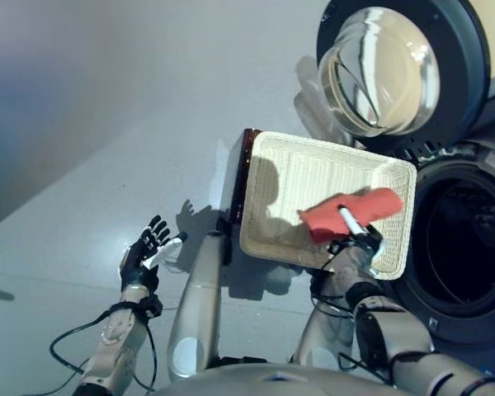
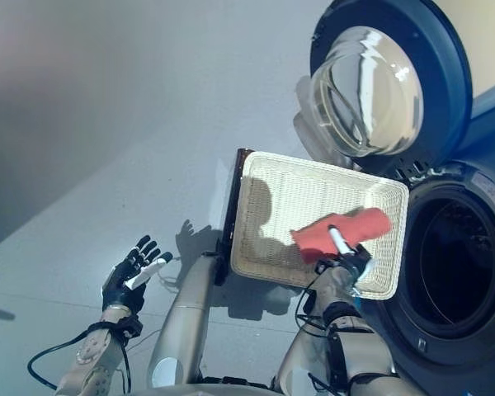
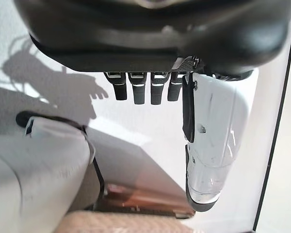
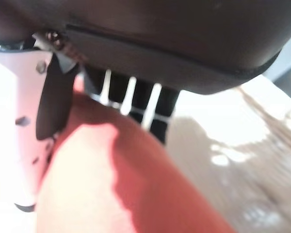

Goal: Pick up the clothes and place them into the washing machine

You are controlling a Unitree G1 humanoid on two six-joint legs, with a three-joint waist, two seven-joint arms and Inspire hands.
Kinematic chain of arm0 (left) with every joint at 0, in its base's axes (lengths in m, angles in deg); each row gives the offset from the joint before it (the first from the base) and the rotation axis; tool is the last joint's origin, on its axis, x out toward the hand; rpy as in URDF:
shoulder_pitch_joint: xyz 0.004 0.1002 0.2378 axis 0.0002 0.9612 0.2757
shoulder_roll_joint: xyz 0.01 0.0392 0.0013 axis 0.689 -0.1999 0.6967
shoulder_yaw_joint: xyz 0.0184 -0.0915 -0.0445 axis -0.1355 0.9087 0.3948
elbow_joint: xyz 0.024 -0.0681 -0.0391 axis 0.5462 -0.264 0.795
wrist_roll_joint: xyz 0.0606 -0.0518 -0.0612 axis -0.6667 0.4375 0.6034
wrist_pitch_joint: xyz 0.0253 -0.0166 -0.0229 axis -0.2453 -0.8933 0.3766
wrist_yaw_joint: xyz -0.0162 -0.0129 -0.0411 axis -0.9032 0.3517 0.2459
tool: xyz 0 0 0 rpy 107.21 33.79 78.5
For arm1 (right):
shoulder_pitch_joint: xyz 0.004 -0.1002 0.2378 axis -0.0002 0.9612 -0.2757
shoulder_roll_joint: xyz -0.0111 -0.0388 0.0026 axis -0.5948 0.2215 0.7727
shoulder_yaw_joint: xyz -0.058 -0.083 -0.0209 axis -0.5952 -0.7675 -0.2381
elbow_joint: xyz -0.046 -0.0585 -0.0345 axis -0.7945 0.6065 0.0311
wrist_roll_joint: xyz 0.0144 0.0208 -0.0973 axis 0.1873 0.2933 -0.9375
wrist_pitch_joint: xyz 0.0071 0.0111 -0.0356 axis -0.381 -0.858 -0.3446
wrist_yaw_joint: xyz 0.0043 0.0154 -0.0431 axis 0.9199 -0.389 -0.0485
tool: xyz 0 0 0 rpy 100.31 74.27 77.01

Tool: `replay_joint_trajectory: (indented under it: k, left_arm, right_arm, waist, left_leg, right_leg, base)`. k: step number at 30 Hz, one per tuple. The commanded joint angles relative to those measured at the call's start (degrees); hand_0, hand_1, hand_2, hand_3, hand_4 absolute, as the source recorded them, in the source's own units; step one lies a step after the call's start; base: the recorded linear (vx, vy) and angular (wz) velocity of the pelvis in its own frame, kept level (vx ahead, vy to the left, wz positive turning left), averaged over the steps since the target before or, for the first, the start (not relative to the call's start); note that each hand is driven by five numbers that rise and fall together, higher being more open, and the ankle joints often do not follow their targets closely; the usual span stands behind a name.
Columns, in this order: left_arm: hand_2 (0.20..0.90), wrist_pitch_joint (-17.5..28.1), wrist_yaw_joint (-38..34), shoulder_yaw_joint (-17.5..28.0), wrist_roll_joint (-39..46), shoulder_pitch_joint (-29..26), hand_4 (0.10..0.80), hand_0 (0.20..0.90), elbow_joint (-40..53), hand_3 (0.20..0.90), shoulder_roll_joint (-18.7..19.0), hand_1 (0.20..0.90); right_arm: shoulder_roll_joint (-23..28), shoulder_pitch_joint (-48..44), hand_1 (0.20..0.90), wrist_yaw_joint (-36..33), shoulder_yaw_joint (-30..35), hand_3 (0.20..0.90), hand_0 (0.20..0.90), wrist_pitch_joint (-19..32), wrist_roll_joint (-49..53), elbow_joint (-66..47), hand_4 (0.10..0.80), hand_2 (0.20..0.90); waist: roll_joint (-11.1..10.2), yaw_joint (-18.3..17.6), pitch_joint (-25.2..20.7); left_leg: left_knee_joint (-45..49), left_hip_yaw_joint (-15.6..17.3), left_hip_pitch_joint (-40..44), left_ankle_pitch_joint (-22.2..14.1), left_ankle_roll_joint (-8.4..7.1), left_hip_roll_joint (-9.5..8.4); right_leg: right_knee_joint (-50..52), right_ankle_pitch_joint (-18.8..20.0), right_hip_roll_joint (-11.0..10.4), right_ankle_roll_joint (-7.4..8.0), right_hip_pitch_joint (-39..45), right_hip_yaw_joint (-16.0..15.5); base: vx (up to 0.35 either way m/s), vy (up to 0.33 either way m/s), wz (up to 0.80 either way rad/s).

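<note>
A red cloth (image 1: 371,206) lies across the near right corner of a white wicker basket (image 1: 313,169). My right hand (image 1: 359,241) reaches into that corner, its white-covered thumb lying over the cloth. In the right wrist view the red cloth (image 4: 136,194) fills the space between thumb and curled fingers (image 4: 136,104), so the hand is shut on it. The washing machine's dark drum opening (image 1: 470,247) is just right of the basket, with its round glass door (image 1: 379,70) swung open above. My left hand (image 1: 144,252) hovers open over the floor at the left, holding nothing.
The basket rests on a dark brown stand (image 1: 246,165), whose edge also shows in the left wrist view past the straight fingers (image 3: 140,90). Grey floor (image 1: 107,124) stretches to the left and behind. The open door stands just beyond the basket's far right side.
</note>
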Motion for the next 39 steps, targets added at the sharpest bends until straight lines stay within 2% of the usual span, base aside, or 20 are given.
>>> replay_joint_trajectory:
  k: [1, 2, 3, 4, 7, 8, 9, 10, 16, 20, 28, 35, 39]
  left_arm:
    - [0.9, 3.4, 1.5, 3.4, 0.9, 2.6, 0.8, 0.9, 1.6, 0.9, 0.8, 0.9]
    - [0.9, 3.2, 1.8, 3.4, 1.1, 2.6, 0.8, 0.9, 1.6, 0.9, 0.7, 0.9]
    - [0.9, 3.1, 2.1, 3.5, 1.3, 2.7, 0.8, 0.9, 1.5, 0.9, 0.7, 0.9]
    - [0.9, 3.0, 2.5, 3.4, 1.8, 2.7, 0.8, 0.9, 1.3, 0.9, 0.6, 0.9]
    - [0.9, 2.7, 3.1, 3.1, 2.4, 2.8, 0.8, 0.9, 1.1, 0.9, 0.2, 0.9]
    - [0.9, 2.6, 3.4, 3.0, 2.6, 2.9, 0.8, 0.9, 1.0, 0.9, 0.2, 0.9]
    - [0.9, 2.6, 3.7, 3.0, 2.7, 2.9, 0.8, 0.9, 0.8, 0.9, 0.1, 0.9]
    - [0.9, 2.6, 3.8, 3.0, 2.9, 3.0, 0.8, 0.9, 0.9, 0.9, 0.1, 0.9]
    - [0.9, 2.1, 4.4, 1.5, 3.4, 3.3, 0.8, 0.9, 1.1, 0.9, 0.1, 0.9]
    - [0.9, 1.4, 4.6, 0.6, 3.5, 3.7, 0.8, 0.9, 1.4, 0.9, 0.4, 0.9]
    - [0.9, 1.7, 4.8, 0.4, 4.7, 5.2, 0.8, 0.9, 3.4, 0.9, 0.5, 0.9]
    - [0.9, 1.3, 5.1, -0.5, 5.7, 4.6, 0.8, 0.9, 3.0, 0.9, 0.2, 0.9]
    - [0.9, 1.7, 4.8, -0.3, 6.3, 4.7, 0.8, 0.9, 3.7, 0.9, 0.2, 0.9]
  right_arm:
    - [5.6, 0.4, 0.2, 2.4, 3.1, 0.2, 0.2, 6.7, 6.3, -1.6, 0.3, 0.2]
    - [5.9, 0.4, 0.2, 2.7, 4.2, 0.2, 0.2, 7.3, 7.9, -1.8, 0.3, 0.2]
    - [6.4, 0.6, 0.2, 3.3, 5.5, 0.2, 0.2, 8.5, 10.1, -2.6, 0.3, 0.2]
    - [6.7, 0.7, 0.2, 3.9, 6.3, 0.2, 0.2, 8.7, 11.4, -2.3, 0.3, 0.2]
    - [7.5, 0.2, 0.2, 4.8, 9.4, 0.2, 0.2, 11.2, 15.9, -3.5, 0.3, 0.2]
    - [7.9, 0.2, 0.2, 4.8, 9.8, 0.2, 0.2, 11.4, 16.4, -3.3, 0.3, 0.2]
    - [8.6, -0.1, 0.2, 4.8, 10.5, 0.2, 0.2, 11.7, 17.2, -3.1, 0.3, 0.2]
    - [9.3, -0.3, 0.2, 4.8, 11.3, 0.2, 0.2, 12.2, 18.0, -3.2, 0.3, 0.2]
    - [13.1, -3.4, 0.2, 4.5, 15.3, 0.2, 0.2, 14.5, 23.3, -2.8, 0.3, 0.2]
    - [16.9, -6.4, 0.2, 1.7, 19.3, 0.2, 0.2, 16.5, 27.0, 0.1, 0.3, 0.2]
    - [27.6, -10.9, 0.2, -2.4, 21.5, 0.2, 0.2, 16.3, 27.8, 3.9, 0.3, 0.2]
    - [30.9, -11.7, 0.2, -3.8, 24.6, 0.2, 0.2, 20.0, 31.7, 4.3, 0.3, 0.2]
    - [31.5, -12.3, 0.2, -4.4, 23.9, 0.2, 0.2, 20.1, 31.6, 4.4, 0.3, 0.2]
  waist:
    - [0.2, 1.3, -1.7]
    - [0.3, 1.0, -1.8]
    - [0.4, 0.8, -1.7]
    - [0.5, 0.8, -2.1]
    - [0.9, 0.2, -2.5]
    - [1.2, 0.1, -2.4]
    - [1.3, 0.0, -3.0]
    - [1.5, -0.1, -2.9]
    - [2.7, -0.5, -3.9]
    - [4.0, -0.7, -4.8]
    - [6.3, -0.9, -5.8]
    - [7.8, -2.0, -6.2]
    - [7.9, -2.3, -6.3]
  left_leg:
    - [-4.7, -1.7, 1.9, 0.2, -5.36, 3.12]
    - [-4.9, -1.5, 1.9, 0.3, -5.41, 3.22]
    - [-5.8, -1.0, 1.7, 2.4, -5.16, 3.21]
    - [-5.9, -1.2, 2.5, 0.9, -5.52, 3.35]
    - [-7.5, -0.7, 3.4, 1.5, -5.74, 3.57]
    - [-8.3, -0.3, 3.2, 3.2, -5.5, 3.46]
    - [-8.7, -0.4, 4.1, 1.9, -5.85, 3.58]
    - [-9.6, 0.1, 3.9, 3.8, -5.64, 3.56]
    - [-10.5, 0.4, 4.6, 3.9, -5.97, 3.48]
    - [-11.1, 0.6, 4.9, 4.0, -6.18, 3.37]
    - [-11.7, 1.7, 5.8, 4.0, -6.4, 3.32]
    - [-11.7, 2.3, 6.7, 3.6, -6.51, 3.58]
    - [-11.8, 2.9, 6.7, 3.4, -6.49, 3.83]
  right_leg:
    - [1.5, 0.6, 0.3, -1.9, -1.4, 1.4]
    - [1.3, 0.6, 0.3, -1.87, -1.4, 1.5]
    - [0.1, 2.4, 0.2, -2.34, -1.7, 1.3]
    - [0.2, 1.1, 0.4, -1.88, -1.1, 1.8]
    - [-0.9, 1.4, 0.6, -1.81, -0.9, 2.0]
    - [-1.6, 2.8, 0.6, -2.21, -1.3, 1.9]
    - [-1.6, 1.5, 0.7, -1.77, -0.7, 2.3]
    - [-2.4, 3.1, 0.6, -2.17, -1.1, 2.0]
    - [-2.2, 2.8, 0.6, -2.06, -1.4, 2.6]
    - [-1.6, 2.2, 0.5, -2.0, -1.7, 3.0]
    - [-0.4, 1.4, 0.3, -2.04, -2.6, 4.6]
    - [0.9, 0.3, 0.6, -2.09, -3.5, 6.2]
    - [1.3, 0.4, 0.8, -2.16, -4.3, 6.9]
  base:
    - [-0.007, -0.019, -0.13]
    - [-0.102, -0.001, -0.14]
    - [-0.003, -0.027, -0.14]
    - [-0.002, -0.017, -0.15]
    - [0.011, -0.019, -0.14]
    - [0.028, -0.015, -0.12]
    - [-0.072, 0.005, -0.08]
    - [0.019, -0.016, -0.06]
    - [0.0, -0.011, -0.08]
    - [0.008, -0.001, -0.01]
    - [0.001, 0.011, -0.03]
    - [0.015, 0.001, -0.09]
    - [0.005, 0.014, -0.05]
